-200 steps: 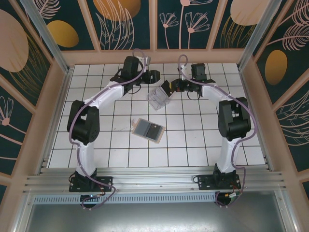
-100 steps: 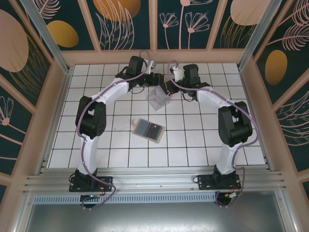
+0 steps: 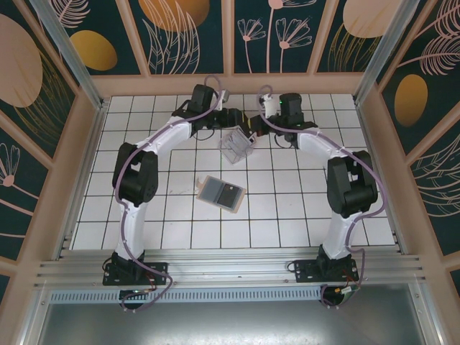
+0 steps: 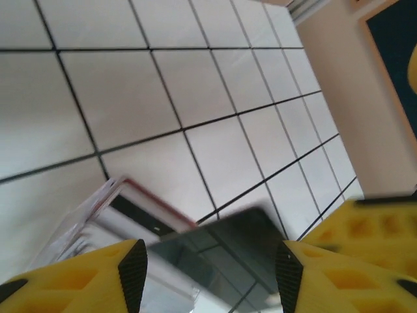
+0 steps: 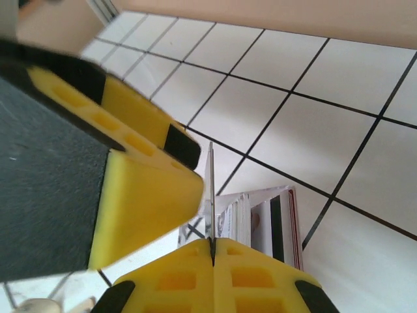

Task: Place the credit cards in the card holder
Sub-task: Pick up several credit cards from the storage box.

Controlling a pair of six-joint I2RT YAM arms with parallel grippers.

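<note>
A white tiled table [image 3: 287, 208] with thin dark joints sits inside pale wooden framing and dark teal panels [image 3: 187, 29] painted with leaves and orange ovals. Two white-and-black arms meet over the far middle tiles, above one clear card holder with credit cards [image 3: 237, 146], which are thin, glossy and rectangular; several edges fan out, too close to count. The right gripper [image 5: 212, 244] has its yellow fingers pressed together on one thin card [image 5: 210, 189], held upright and edge-on. The left gripper [image 4: 208, 274] stands about half open, its fingers either side of a dark glossy card [image 4: 221, 244], not visibly pressing it. One flat tan tray lies nearer the bases, well apart from both grippers.
</note>
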